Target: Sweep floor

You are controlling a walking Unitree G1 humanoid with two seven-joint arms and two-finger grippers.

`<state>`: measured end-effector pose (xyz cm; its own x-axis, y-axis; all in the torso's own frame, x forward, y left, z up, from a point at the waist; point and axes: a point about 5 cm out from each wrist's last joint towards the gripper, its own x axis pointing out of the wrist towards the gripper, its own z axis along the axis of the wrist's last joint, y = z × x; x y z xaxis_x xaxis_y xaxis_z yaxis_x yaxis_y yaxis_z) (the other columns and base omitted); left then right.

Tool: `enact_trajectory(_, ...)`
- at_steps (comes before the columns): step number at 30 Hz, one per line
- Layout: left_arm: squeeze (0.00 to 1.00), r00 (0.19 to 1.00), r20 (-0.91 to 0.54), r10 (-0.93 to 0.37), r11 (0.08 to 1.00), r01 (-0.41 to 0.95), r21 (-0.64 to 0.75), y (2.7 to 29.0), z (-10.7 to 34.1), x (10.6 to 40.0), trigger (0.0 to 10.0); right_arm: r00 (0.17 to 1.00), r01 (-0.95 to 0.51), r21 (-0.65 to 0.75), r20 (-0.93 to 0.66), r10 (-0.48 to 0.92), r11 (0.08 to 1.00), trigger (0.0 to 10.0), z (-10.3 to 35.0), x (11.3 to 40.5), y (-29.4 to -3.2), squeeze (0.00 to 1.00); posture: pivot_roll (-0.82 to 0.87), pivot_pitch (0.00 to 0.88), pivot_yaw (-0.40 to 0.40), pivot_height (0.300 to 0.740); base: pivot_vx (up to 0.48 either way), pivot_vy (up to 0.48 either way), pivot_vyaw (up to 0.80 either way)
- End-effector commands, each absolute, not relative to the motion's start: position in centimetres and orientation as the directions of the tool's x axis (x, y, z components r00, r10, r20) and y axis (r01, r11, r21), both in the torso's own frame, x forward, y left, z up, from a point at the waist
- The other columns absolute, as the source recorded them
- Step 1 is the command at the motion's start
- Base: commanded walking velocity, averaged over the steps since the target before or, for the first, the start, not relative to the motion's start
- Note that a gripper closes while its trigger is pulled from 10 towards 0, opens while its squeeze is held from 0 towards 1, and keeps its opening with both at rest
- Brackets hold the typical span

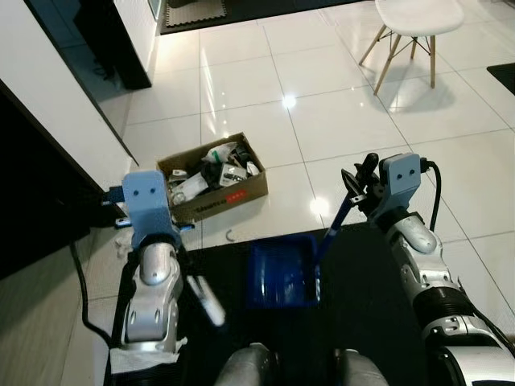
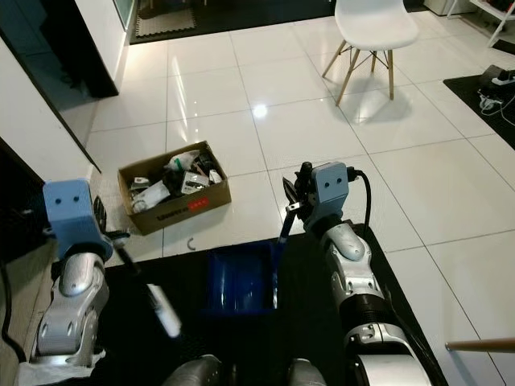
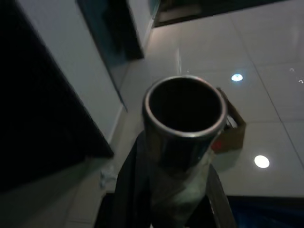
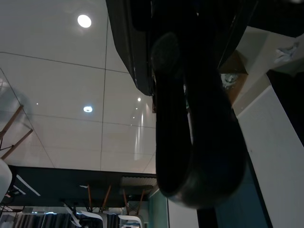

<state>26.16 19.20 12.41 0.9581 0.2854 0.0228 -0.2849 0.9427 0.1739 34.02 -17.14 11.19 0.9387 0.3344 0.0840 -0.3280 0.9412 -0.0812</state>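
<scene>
Dustpan (image 1: 282,272): you see a deep blue, box-shaped pan on the black mat (image 1: 370,297), just nearer the robot than the cardboard box (image 1: 216,178); its blue handle slants up.
Right gripper (image 1: 360,182): fingers clamped on the dustpan handle's black top end.
Left gripper (image 3: 178,190): fingers closed around a hollow metal tube (image 3: 185,124), beside the box.
Cardboard box: open, full of mixed rubbish, on white tiles.
White chair (image 1: 416,24): well beyond the box.

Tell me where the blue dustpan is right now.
The blue dustpan sits low on the dark mat, centre of the eye views, its handle held by the right hand, near the cardboard box.
</scene>
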Motion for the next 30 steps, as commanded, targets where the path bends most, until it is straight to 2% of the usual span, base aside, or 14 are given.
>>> enact_trajectory(1, 0.27, 0.967, 0.116, 0.225, 0.947, -0.245, 0.209, 18.9, 13.6, 26.4, 10.0, 0.931, -0.329, -0.086, 0.133, 0.338, 0.940, 10.0, 12.4, 34.4, -17.0, 0.00, 0.04, 0.034, 0.062, 0.740, 0.000, 0.000, 0.00)
enact_trajectory(3, 0.20, 0.973, 0.167, 0.158, 0.947, -0.198, 0.254, 18.6, 14.1, 26.7, 10.0, 0.929, -0.337, -0.086, 0.133, 0.346, 0.938, 10.0, 12.5, 34.5, -16.7, 0.00, 0.05, 0.032, 0.054, 0.740, 0.000, 0.000, 0.00)
enact_trajectory(5, 0.05, 0.978, 0.182, 0.101, 0.948, -0.150, 0.280, 18.4, 14.6, 27.2, 10.0, 0.927, -0.341, -0.084, 0.134, 0.350, 0.936, 10.0, 12.5, 34.6, -16.6, 0.00, 0.05, 0.027, 0.054, 0.740, 0.000, 0.000, 0.00)
enact_trajectory(6, 0.01, 0.980, 0.182, 0.082, 0.950, -0.132, 0.284, 18.3, 14.8, 27.5, 10.0, 0.927, -0.342, -0.083, 0.135, 0.351, 0.936, 10.0, 12.6, 34.6, -16.5, 0.00, 0.05, 0.027, 0.056, 0.740, 0.000, 0.000, 0.00)
enact_trajectory(10, 0.00, 0.992, 0.127, 0.016, 0.970, -0.047, 0.238, 18.0, 15.0, 28.3, 10.0, 0.927, -0.338, -0.076, 0.146, 0.346, 0.938, 10.0, 13.0, 34.6, -16.6, 0.00, 0.03, 0.030, 0.062, 0.740, 0.000, 0.000, 0.00)
enact_trajectory(15, 0.00, 0.991, 0.131, -0.015, 0.979, -0.012, 0.205, 18.1, 15.8, 28.7, 10.0, 0.929, -0.327, -0.061, 0.161, 0.332, 0.943, 10.0, 13.3, 34.6, -17.0, 0.00, 0.02, 0.028, 0.065, 0.740, 0.000, 0.000, 0.00)
enact_trajectory(21, 0.00, 0.985, 0.169, -0.027, 0.978, -0.009, 0.210, 18.2, 16.5, 28.8, 10.0, 0.935, -0.306, -0.017, 0.180, 0.304, 0.952, 10.0, 13.5, 34.5, -17.6, 0.00, 0.02, 0.027, 0.065, 0.740, 0.000, 0.000, 0.00)
enact_trajectory(24, 0.00, 0.984, 0.175, 0.036, 0.971, -0.076, 0.227, 18.5, 16.8, 29.1, 10.0, 0.936, -0.295, 0.062, 0.219, 0.276, 0.953, 10.0, 13.9, 34.4, -17.7, 0.00, 0.04, 0.029, 0.062, 0.740, 0.000, 0.000, 0.00)
enact_trajectory(30, 0.00, 0.984, 0.167, 0.062, 0.973, -0.097, 0.211, 18.7, 16.6, 29.3, 10.0, 0.933, -0.295, 0.067, 0.234, 0.272, 0.953, 10.0, 14.3, 34.6, -17.6, 0.00, 0.03, 0.024, 0.060, 0.740, 0.000, 0.000, 0.00)
